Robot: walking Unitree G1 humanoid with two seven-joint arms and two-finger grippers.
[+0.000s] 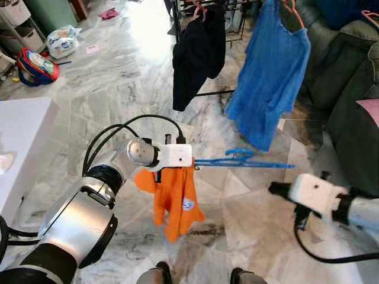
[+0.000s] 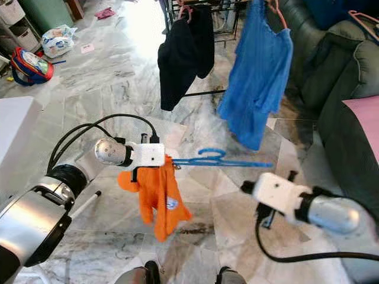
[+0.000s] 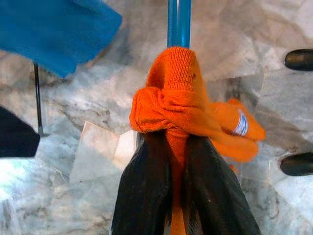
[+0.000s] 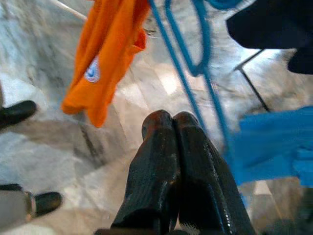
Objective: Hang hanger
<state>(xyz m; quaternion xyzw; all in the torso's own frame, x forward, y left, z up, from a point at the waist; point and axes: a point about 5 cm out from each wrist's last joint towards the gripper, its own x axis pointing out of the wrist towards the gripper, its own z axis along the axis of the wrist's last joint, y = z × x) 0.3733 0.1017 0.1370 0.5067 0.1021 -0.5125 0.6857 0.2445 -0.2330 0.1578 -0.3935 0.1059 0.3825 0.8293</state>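
Left gripper fingers clamp a blue hanger draped with an orange garment; the hanger juts beyond their tips. Right gripper fingers pressed together, just beside it.

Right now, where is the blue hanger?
The left gripper holds the blue hanger level above the floor, orange cloth bunched at its end.

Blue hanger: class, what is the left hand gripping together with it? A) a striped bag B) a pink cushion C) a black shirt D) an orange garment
D: the left hand has its fingers closed on the orange garment bunched over one end of the blue hanger, which sticks out level over the floor.
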